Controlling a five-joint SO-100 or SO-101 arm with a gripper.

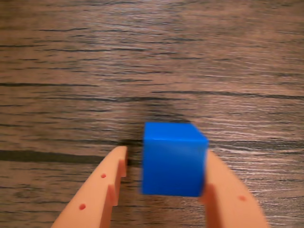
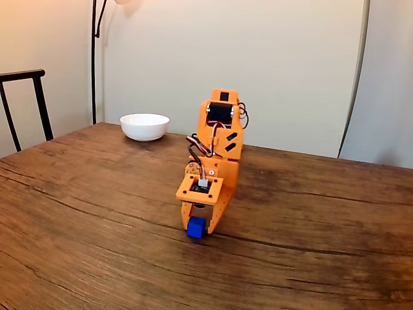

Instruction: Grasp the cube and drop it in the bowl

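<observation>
The bright-blue cube [image 1: 174, 160] rests on the wooden table between my two orange fingers. In the wrist view my gripper [image 1: 166, 156] is open around it: the right finger [image 1: 228, 194] touches the cube's side, while the left finger [image 1: 107, 185] stands a small gap away. In the fixed view the gripper [image 2: 199, 223] points down at the table's middle, and the cube [image 2: 195, 228] shows at its tip. The white bowl [image 2: 144, 126] stands at the table's far left, well apart from the arm.
The orange arm [image 2: 219, 139] rises behind the gripper. A dark chair back [image 2: 26, 103] stands at the left edge, and a lamp pole [image 2: 95, 58] rises behind the bowl. Bare wooden table [image 2: 97, 213] lies between the arm and the bowl.
</observation>
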